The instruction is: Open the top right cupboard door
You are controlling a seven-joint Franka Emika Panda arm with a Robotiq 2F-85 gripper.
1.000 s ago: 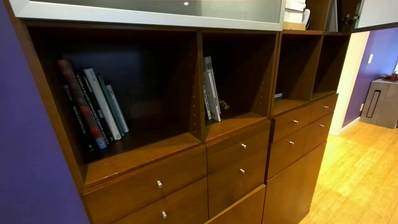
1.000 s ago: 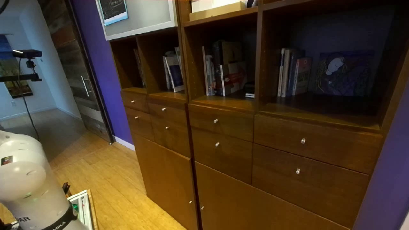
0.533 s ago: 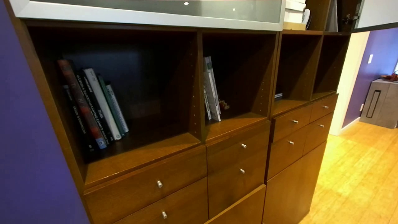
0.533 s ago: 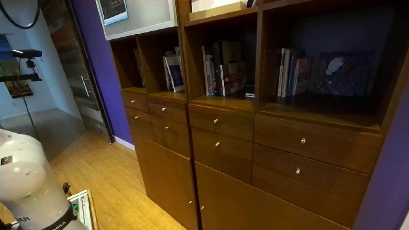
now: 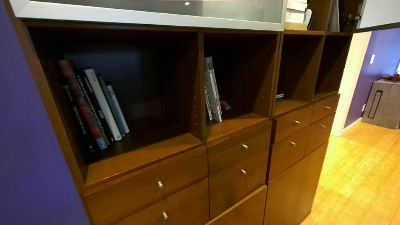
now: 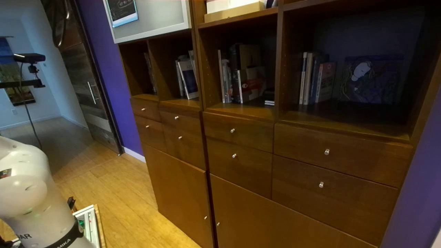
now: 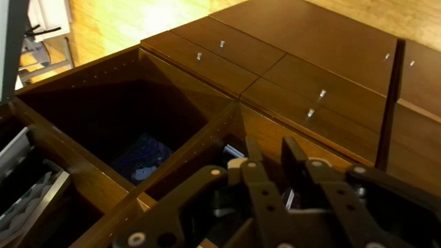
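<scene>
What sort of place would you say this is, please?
Most likely a home, though a cosy office is possible: there are books leaning on wooden shelves, purple walls and a wooden-looking floor.

We note, in an exterior view, the top right cupboard door (image 5: 379, 12) cut off at top and right; in an exterior view, the arm (image 6: 29, 193) clipped left, lettering on the books (image 6: 326, 82) illegibly small; in the wrist view, the gripper (image 7: 271, 150), cropped below, hiding part of the shelf (image 7: 270, 128).
</scene>
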